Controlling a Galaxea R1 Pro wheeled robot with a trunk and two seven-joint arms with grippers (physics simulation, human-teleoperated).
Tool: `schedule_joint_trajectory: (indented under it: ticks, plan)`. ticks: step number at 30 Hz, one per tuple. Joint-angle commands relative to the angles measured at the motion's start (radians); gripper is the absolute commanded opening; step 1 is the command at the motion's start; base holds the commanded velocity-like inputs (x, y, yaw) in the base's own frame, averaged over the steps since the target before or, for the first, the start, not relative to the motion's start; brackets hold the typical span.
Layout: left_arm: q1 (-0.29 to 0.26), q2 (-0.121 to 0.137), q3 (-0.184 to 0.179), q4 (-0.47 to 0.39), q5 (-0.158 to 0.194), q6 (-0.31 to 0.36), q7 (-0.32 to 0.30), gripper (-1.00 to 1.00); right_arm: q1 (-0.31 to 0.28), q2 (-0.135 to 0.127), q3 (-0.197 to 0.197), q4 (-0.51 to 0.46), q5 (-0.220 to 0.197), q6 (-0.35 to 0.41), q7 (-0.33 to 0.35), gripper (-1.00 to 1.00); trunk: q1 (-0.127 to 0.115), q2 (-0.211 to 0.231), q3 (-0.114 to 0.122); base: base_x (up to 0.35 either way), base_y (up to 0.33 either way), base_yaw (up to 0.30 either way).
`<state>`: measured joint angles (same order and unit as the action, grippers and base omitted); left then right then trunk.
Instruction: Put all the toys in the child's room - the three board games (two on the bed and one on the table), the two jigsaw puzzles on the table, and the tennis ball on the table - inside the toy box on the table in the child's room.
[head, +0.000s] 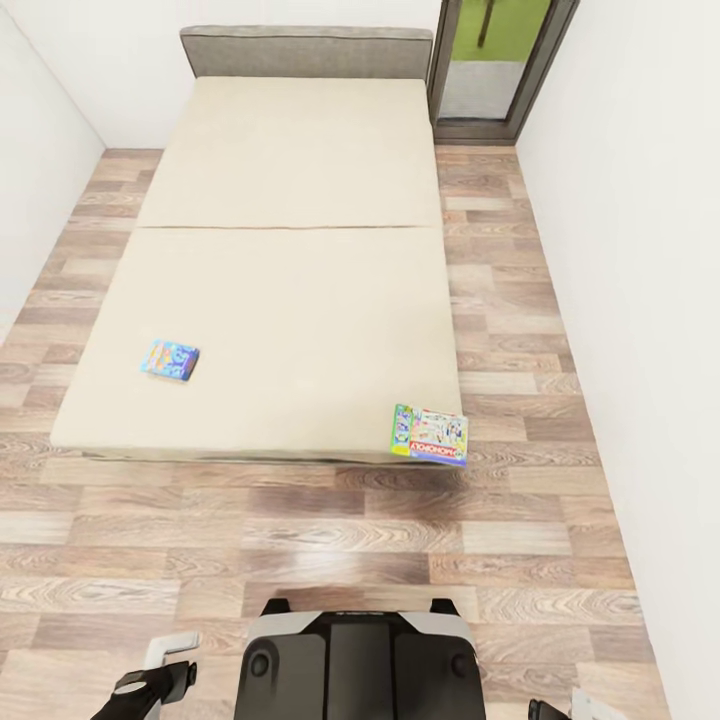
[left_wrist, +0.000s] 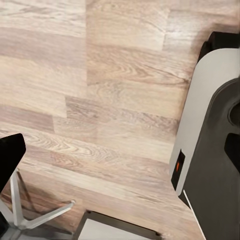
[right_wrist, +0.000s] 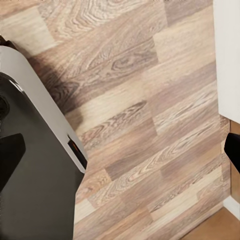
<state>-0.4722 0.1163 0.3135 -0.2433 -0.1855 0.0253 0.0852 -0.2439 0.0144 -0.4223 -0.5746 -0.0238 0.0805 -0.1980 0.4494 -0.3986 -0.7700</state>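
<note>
we face the bed from its foot, arms low by our base. the monopoly box lies at the bed's near right corner, jutting over the edge; the small blue game sits near the near left edge. our left gripper shows only partly, the right one barely, so we cannot tell whether either is spread or pressed together. a careless nudge could likely tip monopoly onto the floor, and rolling in too far could bump the frame.
</note>
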Motion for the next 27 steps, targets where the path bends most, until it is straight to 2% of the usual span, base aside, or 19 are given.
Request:
schedule_joint_trajectory:
  ticks: [1, 18, 27]
  plan:
    - [0.0, -0.001, 0.006, -0.001, -0.01, 0.002, 0.001, 1.0, 0.0, 0.001, -0.003, -0.002, -0.002, 0.005, -0.001, 1.0, 0.001, -0.001, 0.001, 0.0, 0.0, 0.0]
    - [0.0, -0.001, 0.006, -0.001, -0.011, -0.002, 0.001, 1.0, 0.0, 0.001, -0.003, -0.001, -0.001, 0.005, -0.001, 1.0, 0.001, -0.001, 0.028, 0.0, 0.0, 0.0]
    - [0.0, -0.005, 0.006, -0.001, -0.011, -0.002, 0.001, 1.0, 0.0, 0.001, -0.003, 0.01, -0.002, -0.026, -0.001, 1.0, 0.001, -0.001, 0.043, 0.0, 0.0, 0.0]
